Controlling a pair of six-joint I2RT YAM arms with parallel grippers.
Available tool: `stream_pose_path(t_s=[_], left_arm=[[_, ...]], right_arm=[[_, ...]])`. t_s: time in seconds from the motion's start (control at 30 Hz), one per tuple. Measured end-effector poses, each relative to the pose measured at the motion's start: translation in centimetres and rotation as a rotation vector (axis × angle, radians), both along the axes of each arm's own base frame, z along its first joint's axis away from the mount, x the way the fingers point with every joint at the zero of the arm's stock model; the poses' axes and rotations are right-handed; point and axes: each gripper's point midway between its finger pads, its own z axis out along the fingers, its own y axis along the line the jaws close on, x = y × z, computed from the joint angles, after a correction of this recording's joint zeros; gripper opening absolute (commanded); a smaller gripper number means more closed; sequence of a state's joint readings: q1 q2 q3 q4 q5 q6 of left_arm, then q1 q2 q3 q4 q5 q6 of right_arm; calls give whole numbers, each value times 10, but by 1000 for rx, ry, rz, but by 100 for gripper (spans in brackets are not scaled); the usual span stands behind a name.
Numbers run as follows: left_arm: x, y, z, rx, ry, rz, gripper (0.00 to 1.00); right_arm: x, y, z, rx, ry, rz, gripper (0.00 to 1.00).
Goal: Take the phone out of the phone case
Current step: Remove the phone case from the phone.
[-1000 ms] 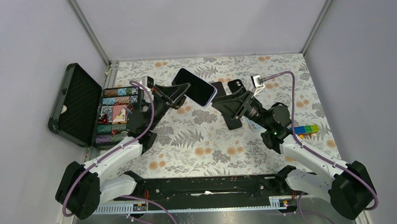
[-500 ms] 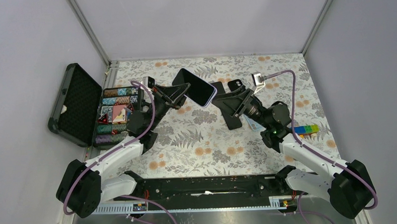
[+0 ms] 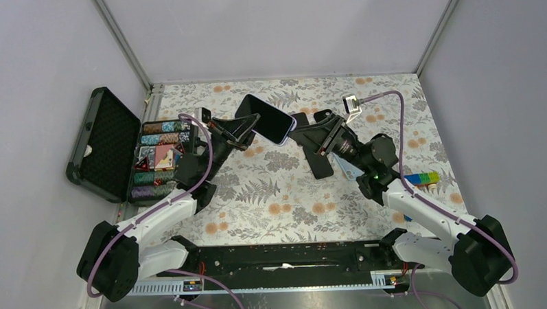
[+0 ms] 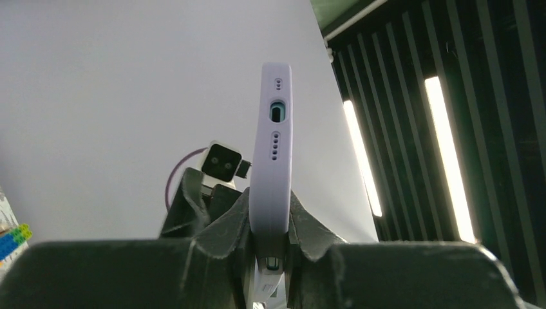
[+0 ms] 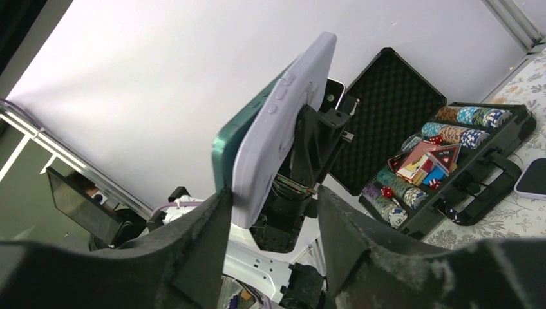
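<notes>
The left gripper [image 3: 247, 130] pinches the phone [image 3: 269, 119], in its purple case [image 4: 272, 148], tight at its 9 o'clock end, up in the air near the table's [image 3: 293, 195] 12 o'clock side, and the right gripper [image 5: 272, 193] is half open and closing around its 3 o'clock end.
</notes>
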State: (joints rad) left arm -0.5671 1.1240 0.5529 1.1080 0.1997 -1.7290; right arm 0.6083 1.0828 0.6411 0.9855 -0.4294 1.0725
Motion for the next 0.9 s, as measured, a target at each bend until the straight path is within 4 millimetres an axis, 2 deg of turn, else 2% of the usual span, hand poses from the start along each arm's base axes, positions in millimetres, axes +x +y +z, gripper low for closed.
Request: stream_pose_path(t_s=[0.13,0.27,0.57,0.77,0.83,0.9], left_arm=[[6,4,-5,3,20,37,0],[13,7,-12,16,42,70,0],[28,15,-23,38,70,153,0],[32,15,-35,81,67,190,0],[27,8,-41,114,60,173,0],[26,4,-47,147,59,168,0]], right_arm=[[4,3,1,-9,21,2,29],[10,6,-1,-27,64,-2,17],[32,15,-19,-54,193,-20,22],[39,22,-31,-62,238,-8,34],[39,27,-42,-85,264,13,34],[40,30,-52,-108,293,22,25]])
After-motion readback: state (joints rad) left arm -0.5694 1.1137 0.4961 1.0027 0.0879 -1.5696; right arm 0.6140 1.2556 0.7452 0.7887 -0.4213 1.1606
